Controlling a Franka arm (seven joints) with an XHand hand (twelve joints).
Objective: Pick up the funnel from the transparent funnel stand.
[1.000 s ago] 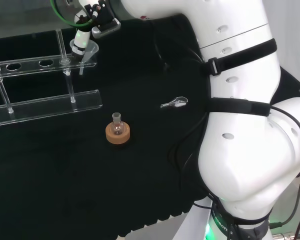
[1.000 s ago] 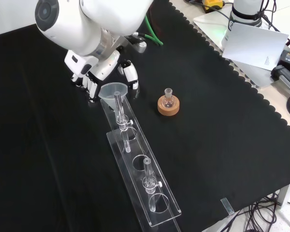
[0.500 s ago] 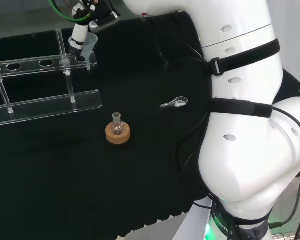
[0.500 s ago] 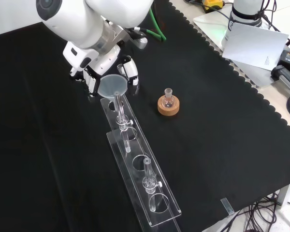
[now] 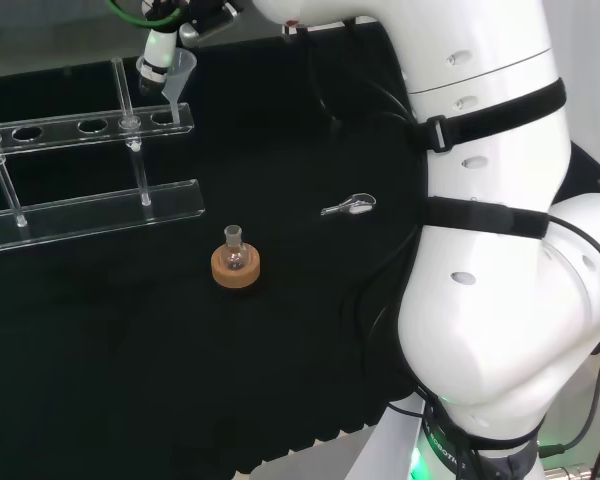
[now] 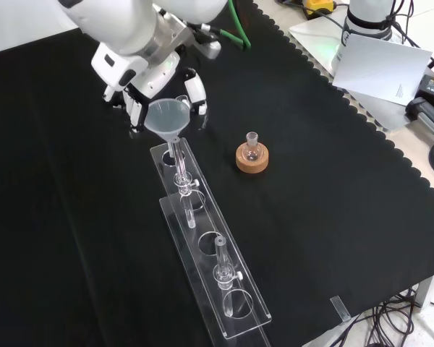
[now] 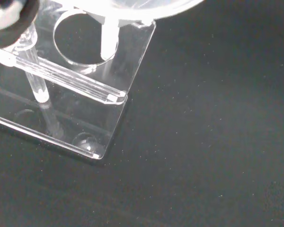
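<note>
The hand (image 6: 155,79) has its fingers curled round the funnel (image 6: 168,117); the wrist view shows its stem (image 7: 109,40) over the stand's (image 7: 118,90) end hole.

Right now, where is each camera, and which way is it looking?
Head view: behind and above the arm's base, looking over its white links at the funnel.
Front view: opposite, looking down at the hand holding it.
Wrist view: at the wrist, facing the funnel stand.
Head and front views share the flask.

Clear funnel (image 6: 167,117), clear stand (image 6: 207,251), tan cork ring (image 6: 252,158), black-and-white hand (image 6: 146,90), black worktop (image 6: 325,181).
</note>
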